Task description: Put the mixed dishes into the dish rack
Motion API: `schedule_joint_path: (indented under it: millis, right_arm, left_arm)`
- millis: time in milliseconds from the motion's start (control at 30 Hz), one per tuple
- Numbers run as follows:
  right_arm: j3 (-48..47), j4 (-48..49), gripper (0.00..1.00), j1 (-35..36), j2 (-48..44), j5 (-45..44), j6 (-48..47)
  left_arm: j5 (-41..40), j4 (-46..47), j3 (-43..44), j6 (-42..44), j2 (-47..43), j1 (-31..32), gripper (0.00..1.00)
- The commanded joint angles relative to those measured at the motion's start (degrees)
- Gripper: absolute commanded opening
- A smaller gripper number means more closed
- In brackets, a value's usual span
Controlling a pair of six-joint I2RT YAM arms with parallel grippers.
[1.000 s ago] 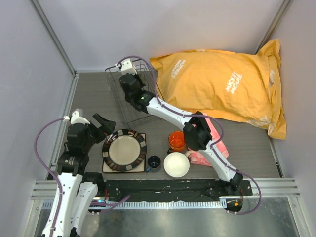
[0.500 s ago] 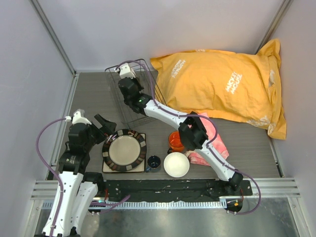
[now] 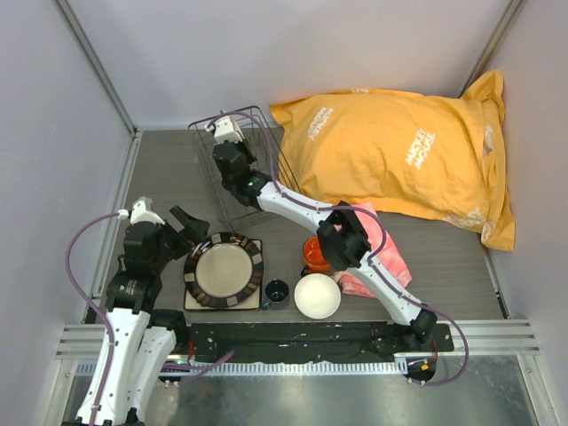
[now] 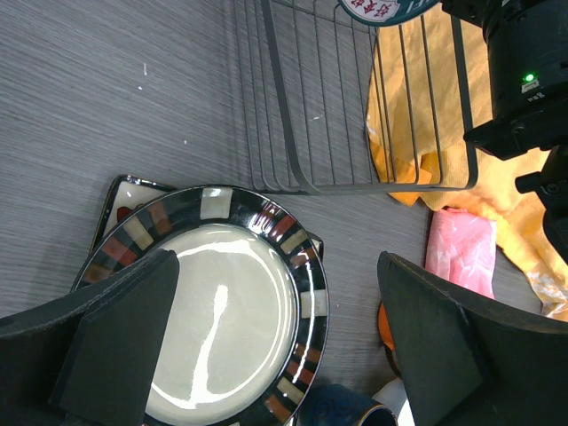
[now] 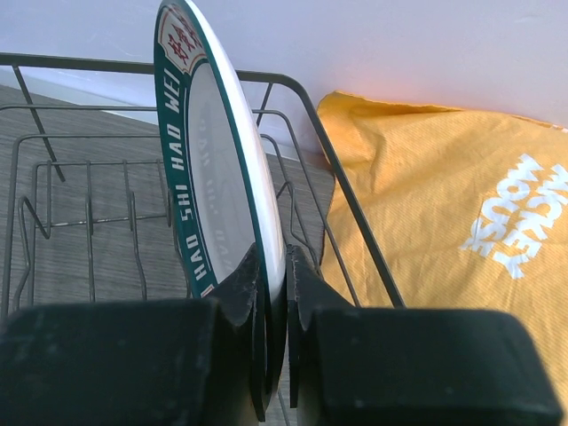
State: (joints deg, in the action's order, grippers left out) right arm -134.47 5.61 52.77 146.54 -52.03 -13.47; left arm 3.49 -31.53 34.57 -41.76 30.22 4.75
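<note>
Tbl (image 3: 160, 177): rack (image 4: 382, 188); tray (image 3: 191, 302); bowl (image 3: 317, 295); mug (image 3: 312, 253); cup (image 3: 277, 291); cloth (image 3: 390, 257); bag (image 3: 390, 151)

- Upright plate (image 5: 222, 169) at the far left: white face, dark green rim with white lettering and a small red-and-white panel.
- Flat plate (image 3: 224, 269) at the near left: pale cream centre, black rim broken by cream, rust-brown and grey blocks.
- Tray (image 4: 122, 188) under the flat plate: dark edge, pale inside at the corner.
- Bowl (image 3: 317, 295): plain white.
- Mug (image 3: 312, 253): bright orange.
- Cup (image 3: 277, 291): dark blue.
- Rack (image 3: 213, 173): dark grey wire.
- Cloth (image 3: 390, 253) on the right: pink.
- Bag (image 3: 399, 151) at the far right: yellow-orange, white lettering.
- Table (image 3: 444, 266): grey, fine wood-grain streaks.
- Arms (image 3: 395, 297): white links, black joints.
</note>
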Motion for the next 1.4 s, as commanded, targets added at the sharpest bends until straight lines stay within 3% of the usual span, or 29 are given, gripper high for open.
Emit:
schedule_joint_path:
  millis: [0,233,600,833,1367]
  right_arm:
    - [-0.5,6.5,0.01,0.8,0.1,-0.7,-4.9]
    - [1.2,18.5,0.01,2.1,-2.2,-4.2,-16.1]
    - [4.7,20.8,0.01,3.9,-7.5,-2.7,-16.9]
    - [4.2,25.7,0.01,5.7,-7.7,-3.1,-22.8]
    - [3.4,24.4,0.01,5.9,-10.0,-1.1,-19.4]
  left_arm:
    - [0.2,2.1,-0.1,-0.1,-0.5,0.0,1.0]
    - [0.6,2.3,-0.2,-0.6,-0.7,-0.1,1.0]
    - [1.0,2.2,0.1,-1.0,-0.9,-0.1,1.0]
    - [0.8,2.0,0.1,-0.9,-1.2,0.0,1.0]
    - [1.0,2.0,0.6,-0.8,-1.1,-0.1,1.0]
